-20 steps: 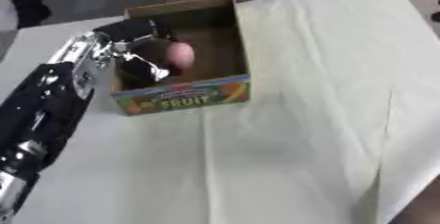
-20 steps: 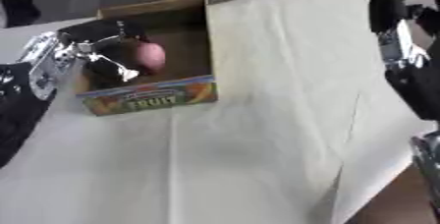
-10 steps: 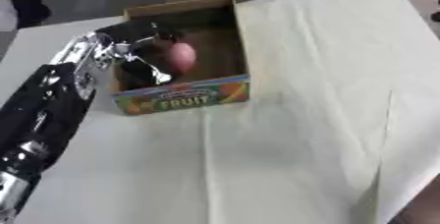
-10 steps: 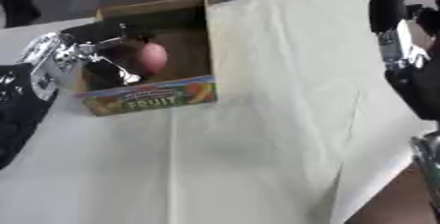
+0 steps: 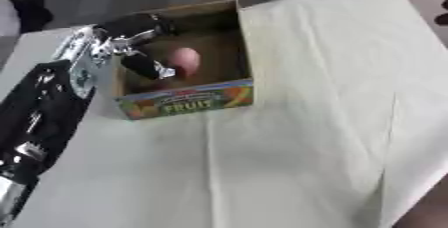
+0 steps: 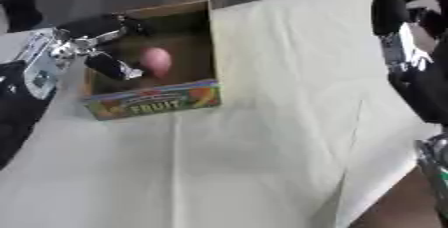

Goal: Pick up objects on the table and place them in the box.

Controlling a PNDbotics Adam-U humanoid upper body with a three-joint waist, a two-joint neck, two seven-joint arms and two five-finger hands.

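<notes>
One "FRUIT"-labelled box [image 5: 188, 103]

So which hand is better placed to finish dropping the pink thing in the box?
Left. The left hand is already inside the box beside the pink thing; the right arm is far off.

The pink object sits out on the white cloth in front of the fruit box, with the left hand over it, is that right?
Not quite: the pink object is inside the fruit box, as the left eye view shows, not on the white cloth. The left hand is beside it, not over it.
</notes>
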